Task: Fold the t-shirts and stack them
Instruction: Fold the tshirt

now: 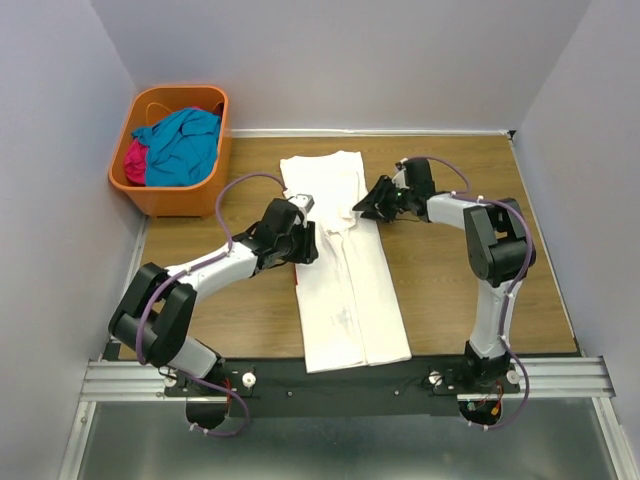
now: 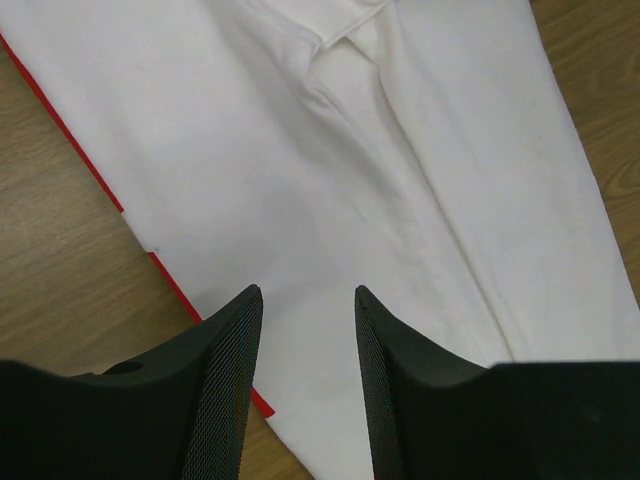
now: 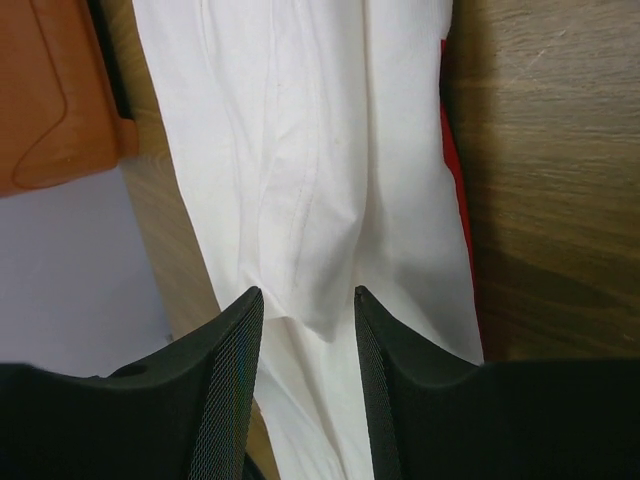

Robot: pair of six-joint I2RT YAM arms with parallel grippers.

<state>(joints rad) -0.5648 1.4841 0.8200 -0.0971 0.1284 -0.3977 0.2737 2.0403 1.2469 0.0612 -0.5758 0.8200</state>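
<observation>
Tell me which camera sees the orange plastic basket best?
The top external view: it shows the whole orange plastic basket at the far left, with the teal-blue cloth t-shirt and magenta cloth t-shirt inside. The right wrist view catches only a piece of its orange wall. The left wrist view misses it.

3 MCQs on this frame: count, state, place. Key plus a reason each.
1. How many tees lie on the table? A) one B) two C) three
2. The white tee is: A) balled up B) folded into a long strip C) hanging from a gripper
3. Where are the teal tee and magenta tee? A) in the orange basket B) on the table C) under the white tee
Key: 1A, only the white one is on the wood; 2B, it lies flat and narrow; 3A, both sit in the basket.
</observation>
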